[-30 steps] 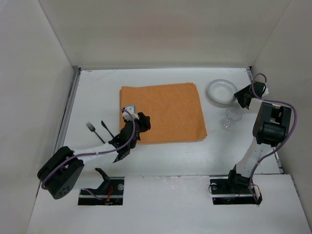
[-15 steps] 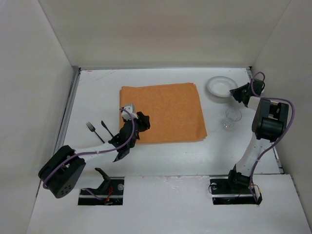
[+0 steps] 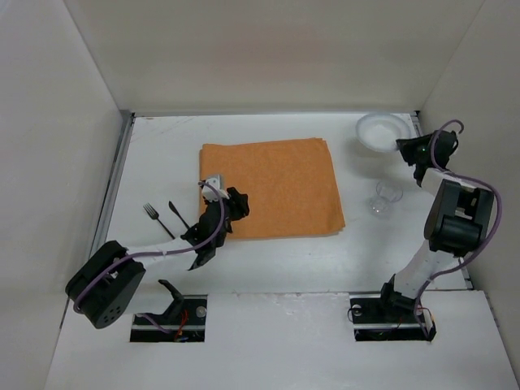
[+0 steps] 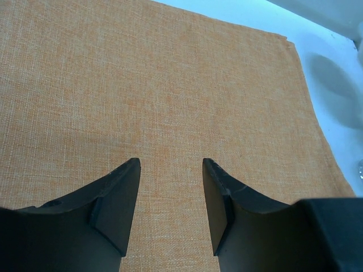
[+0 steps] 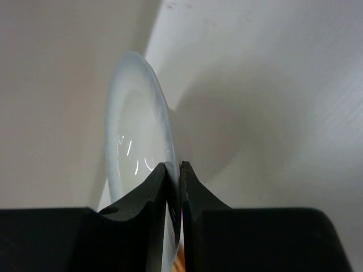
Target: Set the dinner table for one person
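Observation:
On the white dinner table lies an orange cloth mat. My left gripper hovers over the mat's near left part, open, with only orange weave showing between its fingers. A white plate is at the far right corner, tilted and held by its rim. My right gripper is shut on that rim; the wrist view shows the plate edge-on, pinched between the jaws. A black fork and a black knife lie left of the mat.
A clear glass stands right of the mat, just below the right wrist. Metal rails run along both side edges of the table, and white walls close in the back and both sides.
My right gripper has closed on the plate's rim and carried the plate up and back toward the far right corner. The left arm has not moved.

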